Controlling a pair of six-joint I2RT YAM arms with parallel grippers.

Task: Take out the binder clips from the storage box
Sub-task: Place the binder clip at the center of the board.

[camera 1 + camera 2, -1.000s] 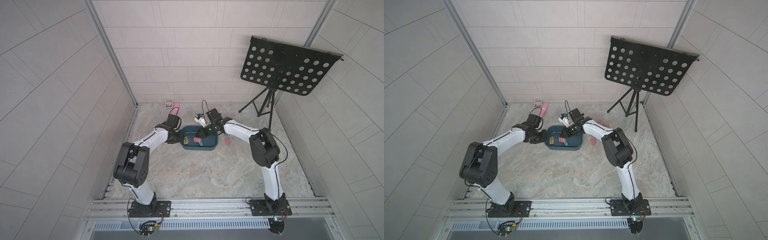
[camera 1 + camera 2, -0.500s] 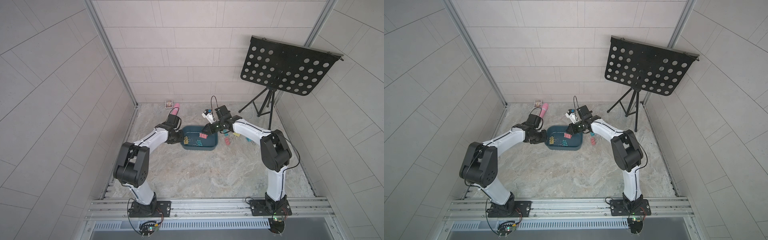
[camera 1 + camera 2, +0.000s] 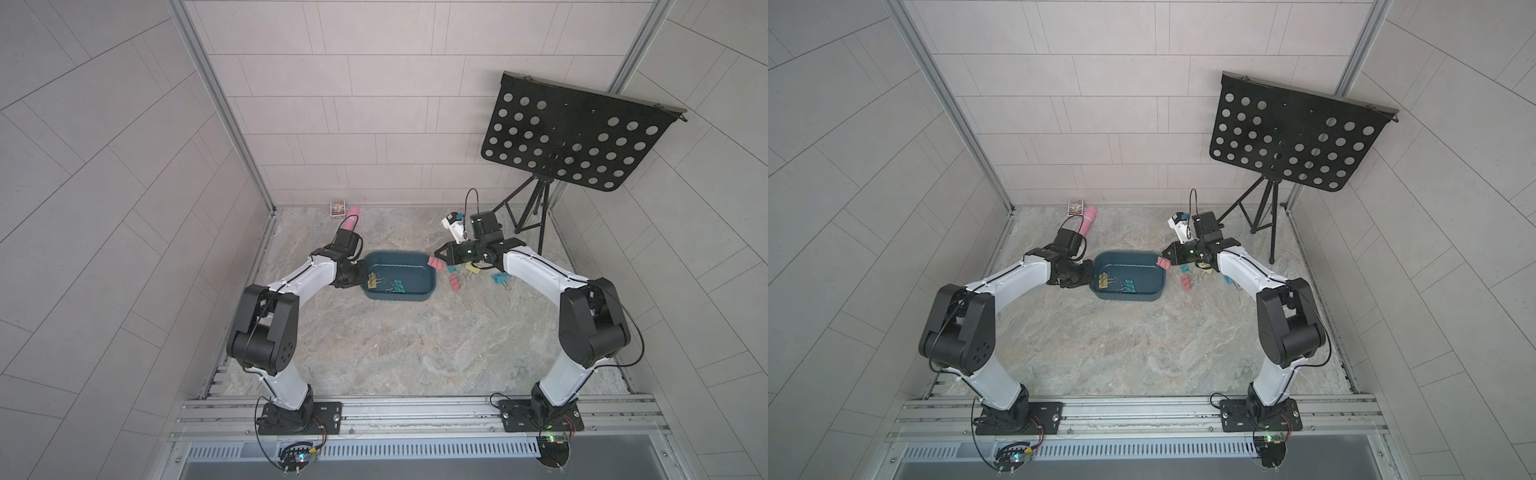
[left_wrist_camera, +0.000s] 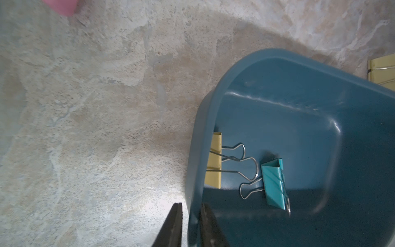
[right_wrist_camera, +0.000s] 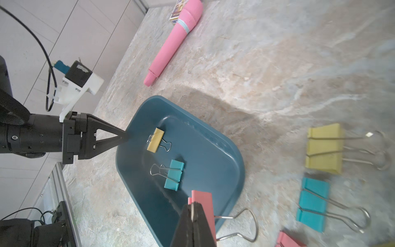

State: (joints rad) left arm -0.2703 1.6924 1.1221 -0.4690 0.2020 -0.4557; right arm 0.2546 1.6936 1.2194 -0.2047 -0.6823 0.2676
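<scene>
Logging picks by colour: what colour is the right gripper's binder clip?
The binder clip is pink; right wrist view shows it best.

Both top views are bright, sharp and evenly lit by soft overhead light. Only faint shadows fall on the floor point(image 3: 395, 353), and the wall tile lines run straight to the edges. In the left wrist view a glare streak crosses the box point(image 4: 277, 89) wall, with soft shadow around it. In the right wrist view the clips point(image 5: 323, 147) right of the box are smeared with blur, while the pink clip point(image 5: 203, 203) is crisp.
</scene>
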